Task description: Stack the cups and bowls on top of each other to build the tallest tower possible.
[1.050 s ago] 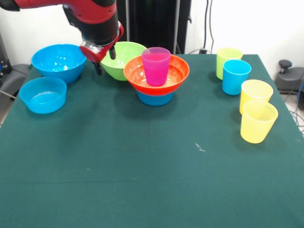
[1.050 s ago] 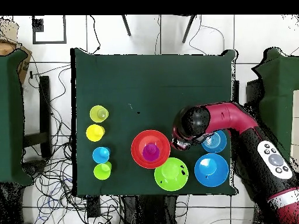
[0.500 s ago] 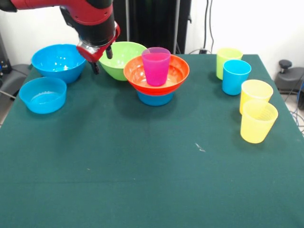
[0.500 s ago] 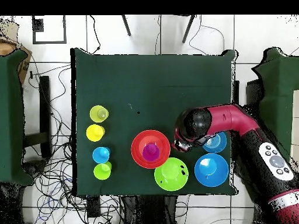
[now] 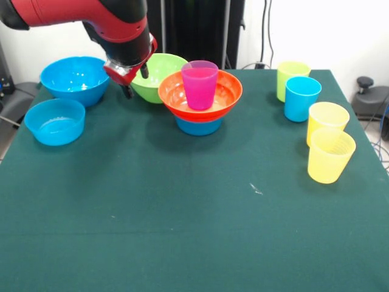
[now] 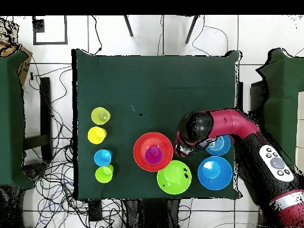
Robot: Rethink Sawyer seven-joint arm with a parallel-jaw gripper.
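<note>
Tower (image 5: 200,97) so far: small blue bowl, orange bowl, purple cup, widest part in the middle. Your end effector (image 5: 135,81) hangs left of it, empty, fingers spread, at the lime green bowl's (image 5: 159,74) rim, probably lining up a grab.

Only the arm differs from the earlier pictures. In the front view the gripper (image 5: 136,81) now sits slightly right of and a touch lower than half a second ago, its dark fingertips hanging at the left rim of the lime green bowl (image 5: 157,76), between it and the large blue bowl (image 5: 75,79); a second ago it hung slightly higher. In the overhead view the arm's head (image 6: 197,128) is a little left of and above its place half a second ago, and the forearm at the lower right of the frame is shifted too.
</note>
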